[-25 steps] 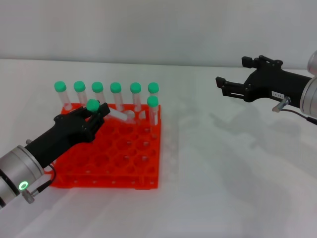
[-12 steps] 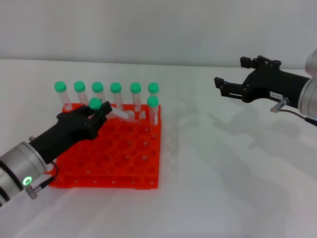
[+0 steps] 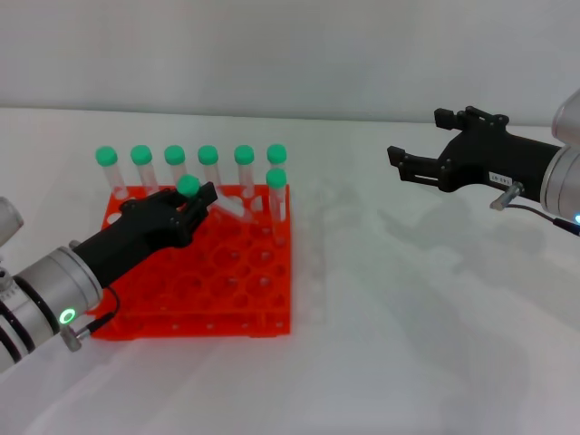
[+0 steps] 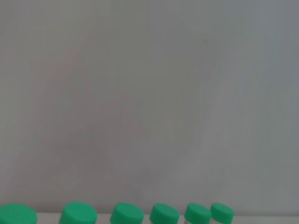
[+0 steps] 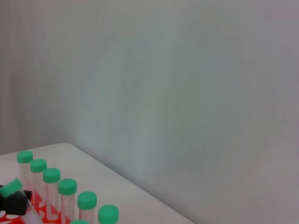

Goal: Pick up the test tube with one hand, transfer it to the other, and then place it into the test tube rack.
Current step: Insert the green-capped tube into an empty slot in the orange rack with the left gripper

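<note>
Left gripper (image 3: 186,207): clamped on the test tube (image 3: 210,199), over the rear half of the test tube rack (image 3: 195,272).
Test tube: tilted, green cap up by the fingers, clear body slanting down toward the rack's back holes; whether its tip sits in a hole cannot be told.
Right gripper (image 3: 415,169): held in the air well to the right, fingers apart, holding nothing.
Hard to make out: the tube's clear body blurs against the other tubes (image 3: 208,168) behind it.
Cut off: the left wrist view shows only six green caps (image 4: 127,215) along its edge.
Other tubes: seven, upright at the rack's rear.
Surface: white table (image 3: 408,335).
Room: plain pale wall (image 3: 290,54).
</note>
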